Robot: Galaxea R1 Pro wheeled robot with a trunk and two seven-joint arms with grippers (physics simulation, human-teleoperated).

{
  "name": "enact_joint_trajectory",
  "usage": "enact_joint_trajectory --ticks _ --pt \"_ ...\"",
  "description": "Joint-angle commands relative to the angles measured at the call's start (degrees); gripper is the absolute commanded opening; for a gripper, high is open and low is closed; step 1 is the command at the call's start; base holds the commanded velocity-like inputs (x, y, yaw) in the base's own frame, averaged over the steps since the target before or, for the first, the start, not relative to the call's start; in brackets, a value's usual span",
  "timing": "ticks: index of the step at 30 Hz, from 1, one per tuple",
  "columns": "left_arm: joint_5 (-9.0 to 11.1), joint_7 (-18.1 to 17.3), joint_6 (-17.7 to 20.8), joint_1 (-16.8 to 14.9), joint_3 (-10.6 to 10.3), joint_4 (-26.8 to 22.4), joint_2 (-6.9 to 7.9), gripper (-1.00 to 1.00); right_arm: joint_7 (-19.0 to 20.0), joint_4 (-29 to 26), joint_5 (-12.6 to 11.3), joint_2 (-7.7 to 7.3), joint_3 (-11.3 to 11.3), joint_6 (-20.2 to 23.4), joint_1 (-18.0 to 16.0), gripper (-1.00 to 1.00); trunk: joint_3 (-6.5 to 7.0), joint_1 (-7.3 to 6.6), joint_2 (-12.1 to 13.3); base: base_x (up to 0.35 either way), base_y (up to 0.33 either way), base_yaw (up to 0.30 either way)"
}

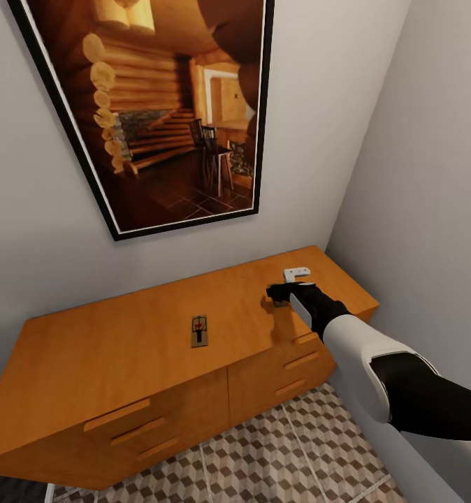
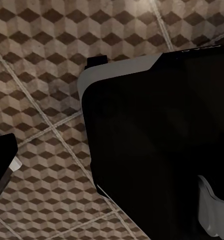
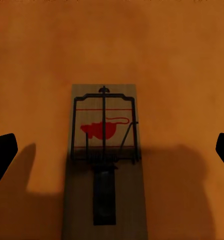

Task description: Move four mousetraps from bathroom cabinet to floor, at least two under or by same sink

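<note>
Head view: high, angled down onto the cabinet [image 1: 124,349] top, the walls and a strip of bathroom floor [image 1: 277,454]. Right wrist view: straight down, close over the cabinet top [image 3: 181,65], a mousetrap [image 3: 104,150] centred; head view shares this cabinet top. Left wrist view: down at floor tiles [image 2: 37,75], dark robot body alongside; floor shared with head view

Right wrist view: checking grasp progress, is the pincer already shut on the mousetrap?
No: the right pincer is open, its fingertips wide apart on either side of the mousetrap, which lies flat on the cabinet top.
</note>
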Motion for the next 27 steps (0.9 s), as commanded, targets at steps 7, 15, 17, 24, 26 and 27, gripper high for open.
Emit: enact_joint_trajectory --ticks 7,15,17,24,26,27 --pt "0.6 -0.1 -0.5 -0.1 -0.5 0.3 -0.05 1.00 -0.2 -0.1 -0.2 -0.08 0.4 0.3 0.0 1.00 -0.10 0.03 -0.1 0.000 0.000 0.000" --pt "0.6 -0.1 -0.5 -0.1 -0.5 0.3 -0.05 1.00 -0.1 0.0 -0.2 -0.11 0.4 0.3 0.0 1.00 -0.10 0.03 -0.1 0.000 0.000 0.000" --pt "0.6 -0.1 -0.5 -0.1 -0.5 0.3 -0.05 1.00 -0.1 0.0 -0.2 -0.11 0.4 0.3 0.0 1.00 -0.10 0.03 -0.1 0.000 0.000 0.000" --pt "0.6 -0.1 -0.5 -0.1 -0.5 0.3 -0.05 1.00 -0.1 0.7 -0.2 -0.11 0.4 0.2 0.1 1.00 -0.10 0.03 -0.1 0.000 0.000 0.000" --pt "0.6 -0.1 -0.5 -0.1 -0.5 0.3 -0.05 1.00 -0.1 1.2 -0.2 -0.11 0.4 0.0 0.2 1.00 -0.10 0.03 -0.1 0.000 0.000 0.000" --pt "0.6 -0.1 -0.5 -0.1 -0.5 0.3 -0.05 1.00 -0.1 1.7 -0.2 -0.08 0.4 -0.4 0.2 1.00 -0.10 0.03 -0.1 0.000 0.000 0.000"
